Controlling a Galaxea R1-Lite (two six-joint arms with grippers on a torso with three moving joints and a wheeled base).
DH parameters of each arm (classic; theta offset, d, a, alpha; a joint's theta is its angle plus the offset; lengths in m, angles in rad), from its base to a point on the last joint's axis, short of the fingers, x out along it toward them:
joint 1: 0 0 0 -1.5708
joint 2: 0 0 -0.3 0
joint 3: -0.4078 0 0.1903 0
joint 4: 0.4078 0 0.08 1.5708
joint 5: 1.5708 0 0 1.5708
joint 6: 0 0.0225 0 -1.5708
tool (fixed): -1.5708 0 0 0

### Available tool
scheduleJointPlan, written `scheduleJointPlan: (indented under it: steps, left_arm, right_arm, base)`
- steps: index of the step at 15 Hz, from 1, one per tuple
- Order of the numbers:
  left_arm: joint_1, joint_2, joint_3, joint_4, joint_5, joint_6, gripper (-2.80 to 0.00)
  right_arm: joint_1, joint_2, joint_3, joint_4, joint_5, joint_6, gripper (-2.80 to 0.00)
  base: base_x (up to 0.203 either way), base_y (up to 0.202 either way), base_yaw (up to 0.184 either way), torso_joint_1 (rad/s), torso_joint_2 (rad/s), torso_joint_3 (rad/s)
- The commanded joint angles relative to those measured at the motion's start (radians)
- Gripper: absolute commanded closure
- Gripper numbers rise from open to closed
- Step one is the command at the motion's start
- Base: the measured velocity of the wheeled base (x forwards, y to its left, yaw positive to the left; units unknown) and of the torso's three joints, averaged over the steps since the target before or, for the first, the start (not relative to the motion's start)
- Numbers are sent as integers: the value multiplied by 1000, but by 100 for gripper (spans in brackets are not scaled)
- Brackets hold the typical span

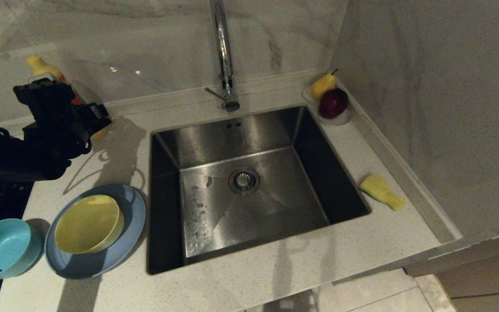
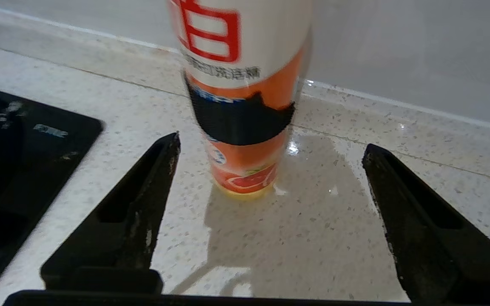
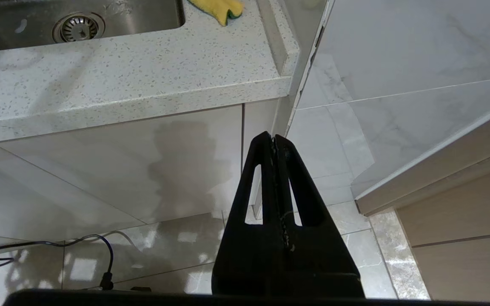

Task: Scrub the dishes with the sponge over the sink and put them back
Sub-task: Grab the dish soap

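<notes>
Black pointed left tool (image 2: 270, 146) fingers flank cylindrical bottle (image 2: 240, 93).

Left arm reaches in from the left over the countertop's back-left part, wrist angled down toward the back edge. Left gripper (image 2: 270, 153) has its fingers (image 2: 143, 199) spread wide, nothing between them touching. Right gripper (image 3: 274, 140) hangs parked beyond the countertop's front edge, fingers pressed together, empty.
</notes>
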Motion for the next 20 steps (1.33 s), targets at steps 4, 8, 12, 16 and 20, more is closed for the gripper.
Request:
scheduleJointPlan:
  steps: [4,8,12,16,20]
  left_arm:
    - [4,64,-86,-39,7,-1,-280]
    - [24,136,-194,-35,3,1,-280]
    - [43,175,-244,-38,-2,6,-280]
    - [63,192,-258,-43,-17,6,-280]
    - [70,226,-307,-44,-39,6,-280]
  right_arm:
    - [0,0,0,0,0,0,0]
    - [0,0,0,0,0,-1,0]
    - [0,0,0,0,0,0,0]
    - [0,0,0,0,0,-1,0]
    - [0,0,0,0,0,-1,0]
  base:
    - [0,0,0,0,0,0]
    - [0,0,0,0,0,0]
    - [0,0,0,0,0,0]
    - [0,0,0,0,0,0]
    - [0,0,0,0,0,0]
